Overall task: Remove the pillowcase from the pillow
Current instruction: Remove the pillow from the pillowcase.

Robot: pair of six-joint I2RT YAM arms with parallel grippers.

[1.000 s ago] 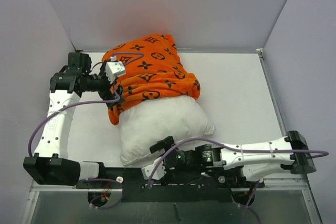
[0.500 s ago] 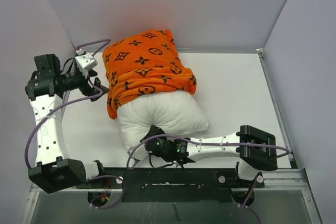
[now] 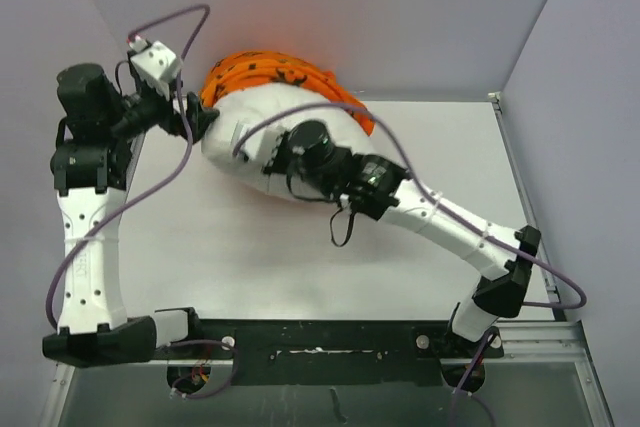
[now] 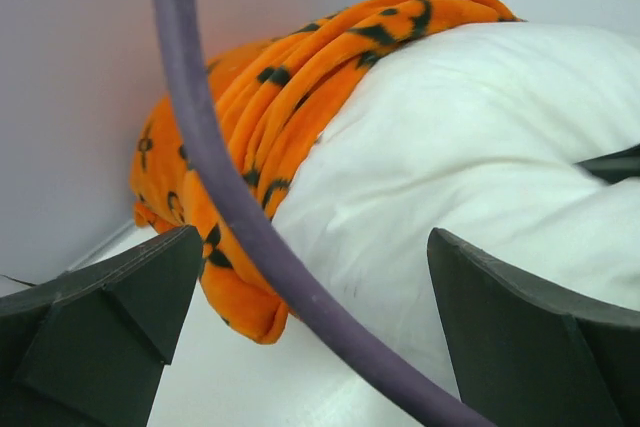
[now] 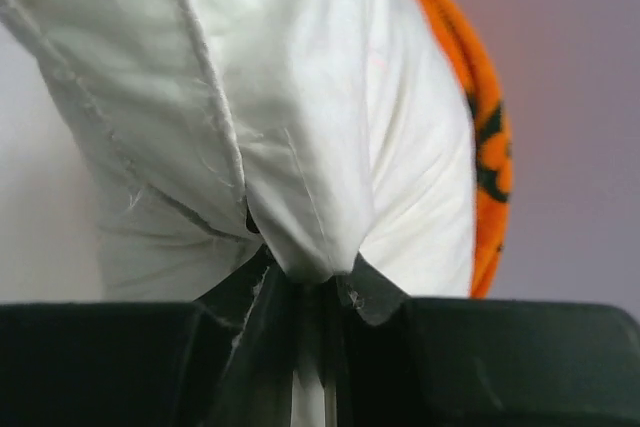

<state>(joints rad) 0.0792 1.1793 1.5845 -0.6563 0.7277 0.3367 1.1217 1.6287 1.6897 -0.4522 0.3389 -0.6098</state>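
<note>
Top external: pillow (image 3: 240, 142) sits just left of centre on the bench (image 3: 250, 247), pillowcase (image 3: 265, 72) bunched over its far end against the back wall (image 3: 350, 7). Right end effector (image 5: 318, 282) pinched tight on a pillow seam fold. Left end effector (image 4: 315, 247) spread wide, empty, beside the pillow. Purple cable (image 4: 205, 167) crosses its camera.

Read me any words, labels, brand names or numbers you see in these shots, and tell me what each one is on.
None can be read. The plush orange pillowcase shows only black printed motifs, bunched up, with no legible letters. The plump white pillow is plain.
</note>
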